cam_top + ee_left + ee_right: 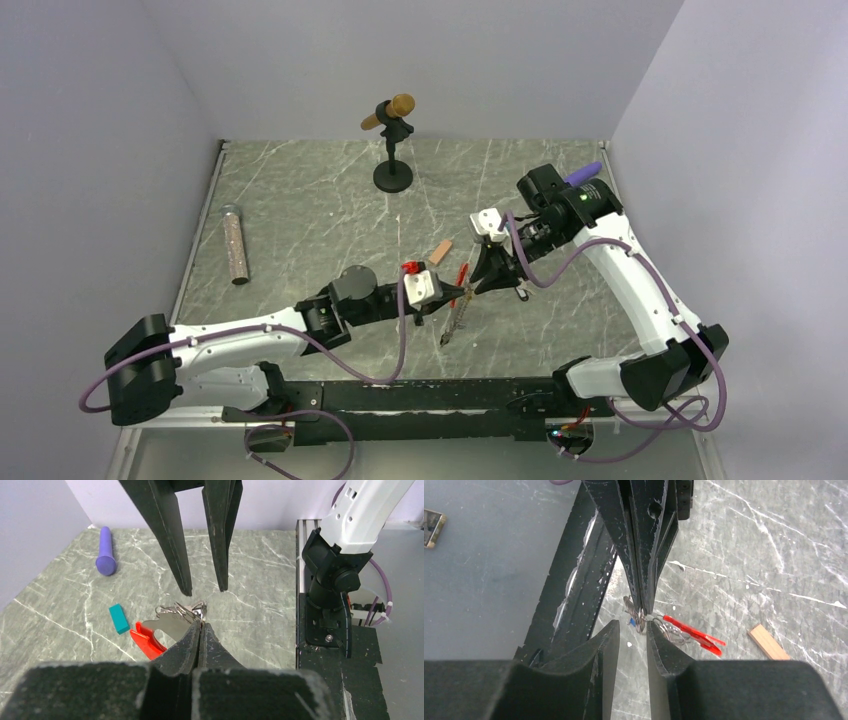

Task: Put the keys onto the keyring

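My left gripper (201, 626) is shut on the silvery rings of the keyring (182, 611) and holds it above the table. The red clip (145, 641) sticks out to the left of the rings. In the top view the clip (462, 275) sits by the left gripper (452, 298) and the thin chain (450, 328) hangs below. My right gripper (632, 625) is open, and its fingertips face the held rings (640, 619) and a small blue tag (631, 622). The red clip (691, 632) points to the back. I cannot make out the black-headed keys.
A teal block (119, 618) lies behind and to the right of the clip. A tan block (441, 251) lies behind the grippers. A purple cylinder (106, 557) lies at the far right edge. A microphone stand (392, 170) stands at the back and a tube (236, 243) lies on the left.
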`<state>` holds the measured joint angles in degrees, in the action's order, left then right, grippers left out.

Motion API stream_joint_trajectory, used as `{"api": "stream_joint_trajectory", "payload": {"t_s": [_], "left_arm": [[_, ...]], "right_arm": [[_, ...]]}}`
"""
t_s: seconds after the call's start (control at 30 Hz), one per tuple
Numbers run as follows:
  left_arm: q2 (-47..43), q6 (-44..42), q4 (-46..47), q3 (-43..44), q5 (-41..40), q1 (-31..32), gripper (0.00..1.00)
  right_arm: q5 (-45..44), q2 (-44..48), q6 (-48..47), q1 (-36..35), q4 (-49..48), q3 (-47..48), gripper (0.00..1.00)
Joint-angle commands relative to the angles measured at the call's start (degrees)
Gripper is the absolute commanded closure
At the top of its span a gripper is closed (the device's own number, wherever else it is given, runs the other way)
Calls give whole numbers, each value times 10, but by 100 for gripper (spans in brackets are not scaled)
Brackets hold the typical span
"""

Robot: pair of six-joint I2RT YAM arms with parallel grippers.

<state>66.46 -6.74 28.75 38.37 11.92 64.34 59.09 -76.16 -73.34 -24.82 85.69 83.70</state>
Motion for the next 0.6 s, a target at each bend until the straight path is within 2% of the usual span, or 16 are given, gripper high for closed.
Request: {"api": "stream_joint_trajectory", "payload": {"t_s": [0.0, 0.13, 0.3, 0.57], "left_arm": [[-36, 24, 114, -30, -8, 4, 100], [-50, 31, 167, -66, -10, 4, 100], [-53, 37, 190, -76, -16, 4, 100], [-41, 47, 210, -77, -11, 4, 100]], "right_arm": [[55, 23, -24, 16, 1, -4, 69], [80, 28, -51, 22, 1, -29, 68], [107, 34, -92, 21, -5, -63, 67], [113, 54, -25, 22, -82, -89, 69]]}}
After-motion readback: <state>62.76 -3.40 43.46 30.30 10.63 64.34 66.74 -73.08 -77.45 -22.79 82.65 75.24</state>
